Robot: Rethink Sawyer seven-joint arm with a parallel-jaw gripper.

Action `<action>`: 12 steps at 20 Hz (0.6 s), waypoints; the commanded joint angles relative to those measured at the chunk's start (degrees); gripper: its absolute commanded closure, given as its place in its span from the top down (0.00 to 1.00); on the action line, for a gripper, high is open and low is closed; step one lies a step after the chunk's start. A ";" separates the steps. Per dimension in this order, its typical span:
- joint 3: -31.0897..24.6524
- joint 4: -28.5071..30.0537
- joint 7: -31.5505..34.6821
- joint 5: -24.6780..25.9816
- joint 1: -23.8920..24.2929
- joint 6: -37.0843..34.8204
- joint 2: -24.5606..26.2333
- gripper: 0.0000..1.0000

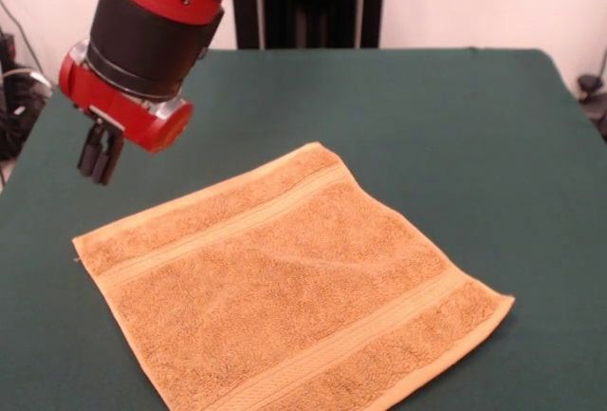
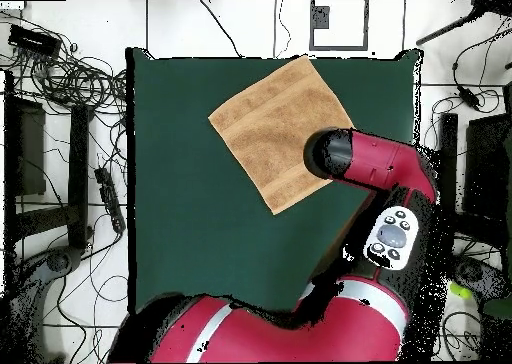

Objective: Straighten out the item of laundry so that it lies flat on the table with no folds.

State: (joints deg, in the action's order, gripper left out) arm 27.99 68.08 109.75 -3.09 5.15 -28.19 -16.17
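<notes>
Towel [image 1: 294, 288] lies spread on the table [image 1: 474, 126], rotated so its corners point roughly at the table edges, diamond-like. From the front view its nearest edge runs out of frame at the bottom. Looks flat: no folded-over corner, only a faint crease or shadow line across the middle pile. Two flat woven bands visible, one near the upper-left edge, one near the lower-right edge, running parallel to each other.

Relative to the towel: the right corner ends well short of the table's right side, with bare green felt beyond it. The far corner points toward the pedestal side, with a wide stretch of bare table behind it. The left corner sits short of the table's left edge.

Gripper [image 1: 100, 157] hangs above and just beyond the towel's left corner, off the cloth, not touching it. Its dark fingers [image 1: 92, 153] point down and appear pressed together with nothing between them; the gap is hard to make out at this angle. The red and black arm [image 1: 152, 31] comes down from above the towel's far-left side.

Overhead view: towel [image 2: 280, 132] sits in the half of the table [image 2: 180, 180] away from the robot base, one corner almost at the far table edge. The arm [image 2: 370, 165] overlaps the towel's corner on the right side and hides the gripper there.
</notes>
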 commanded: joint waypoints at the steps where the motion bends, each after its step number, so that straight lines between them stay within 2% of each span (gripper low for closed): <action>1: -9.61 3.35 8.33 -2.71 -3.86 -7.14 2.95 0.00; 12: -8.29 1.83 11.51 -4.32 -6.23 -6.44 5.36 0.00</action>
State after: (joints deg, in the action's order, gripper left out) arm 27.60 68.07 109.75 -3.97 1.46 -28.32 -15.75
